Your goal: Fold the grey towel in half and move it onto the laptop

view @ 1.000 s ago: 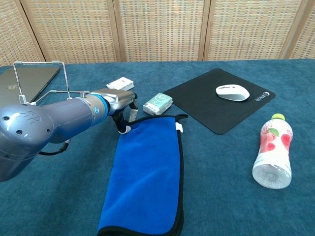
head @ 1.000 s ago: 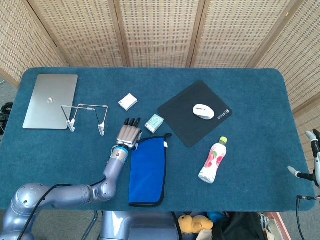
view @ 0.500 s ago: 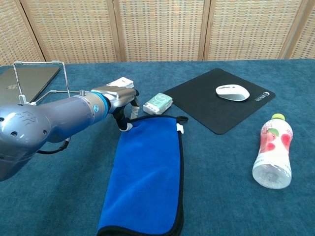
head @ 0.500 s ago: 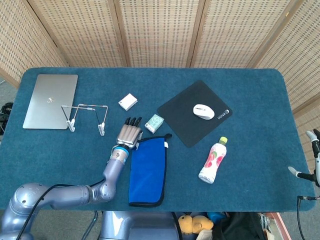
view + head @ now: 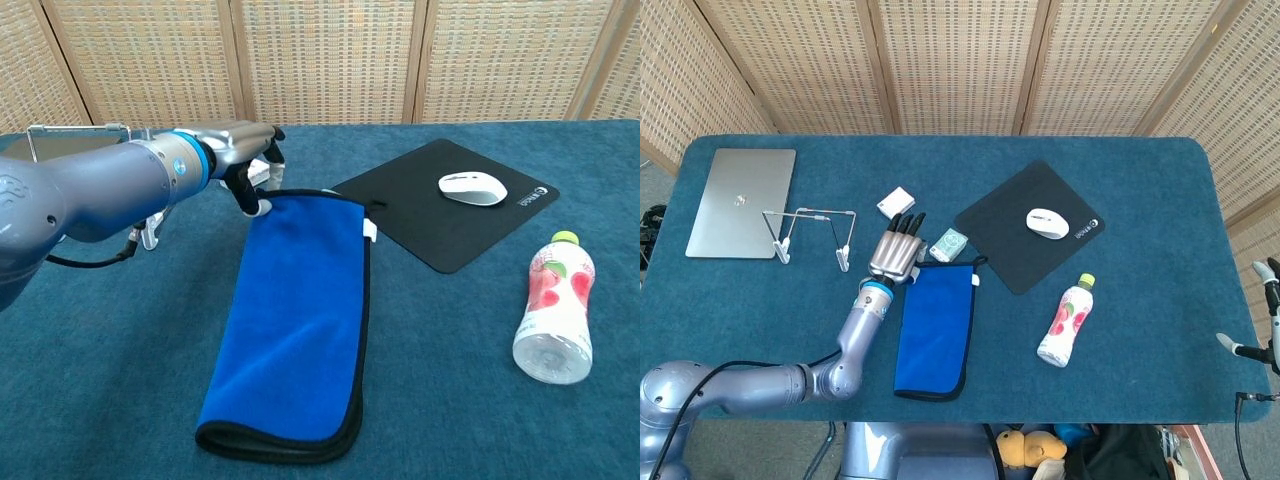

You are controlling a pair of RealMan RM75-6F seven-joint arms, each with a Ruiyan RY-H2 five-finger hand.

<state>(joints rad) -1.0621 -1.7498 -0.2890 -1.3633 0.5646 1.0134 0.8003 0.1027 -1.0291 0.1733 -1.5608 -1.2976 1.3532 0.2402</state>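
The towel (image 5: 934,328) (image 5: 298,310) is blue with a black hem. It lies folded in a long strip near the table's front, left of centre. My left hand (image 5: 896,254) (image 5: 243,163) pinches the towel's far left corner and holds that end off the table. The silver laptop (image 5: 741,201) lies shut at the far left, well away from the towel. Only a sliver of my right hand (image 5: 1266,318) shows at the right edge of the head view, held above table height. It is open and empty.
A wire stand (image 5: 812,235) (image 5: 78,129) sits between the laptop and my left hand. Just beyond the hand lie a white box (image 5: 896,203) and a teal packet (image 5: 949,244). A black mouse pad (image 5: 1028,224) (image 5: 447,203) with a white mouse (image 5: 1047,223) (image 5: 472,187) and a lying bottle (image 5: 1066,320) (image 5: 553,309) are to the right.
My left hand has risen and moved away from the table's front with the towel corner. The towel's far end is now lifted and the whole strip has been dragged along with it.
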